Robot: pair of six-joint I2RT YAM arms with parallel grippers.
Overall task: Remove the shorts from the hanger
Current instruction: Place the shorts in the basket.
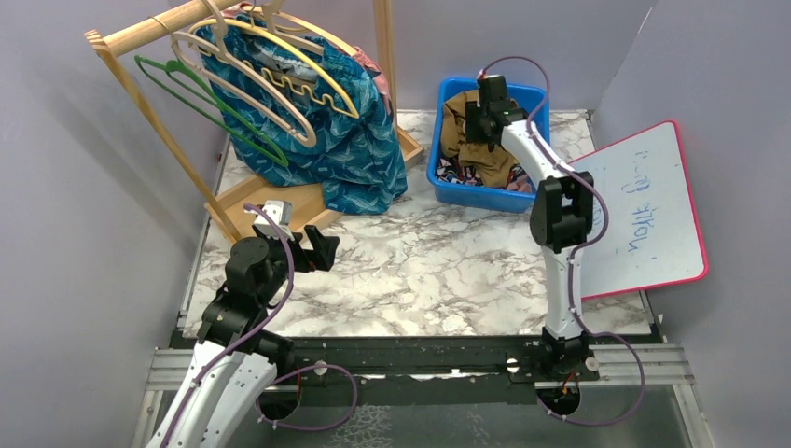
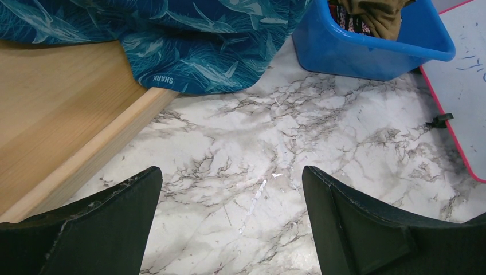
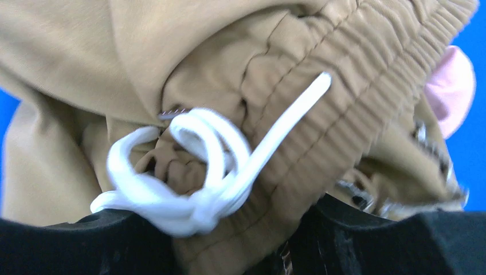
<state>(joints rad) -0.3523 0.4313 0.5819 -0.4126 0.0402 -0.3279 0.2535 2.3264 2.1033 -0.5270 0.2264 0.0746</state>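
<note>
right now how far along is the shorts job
Done: the olive-brown shorts lie in the blue bin. In hand: the right gripper is down in the bin with that fabric between its fingers, grip unclear. To do: the teal shorts hang among the hangers on the rack; the left gripper is open and empty.

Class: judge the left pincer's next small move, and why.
Probably ease the left pincer to the lower edge of the teal shorts: its jaws stand open over the table, holding nothing, and those shorts hang from the rack, while the right pincer is busy with the brown shorts at the blue bin.
</note>
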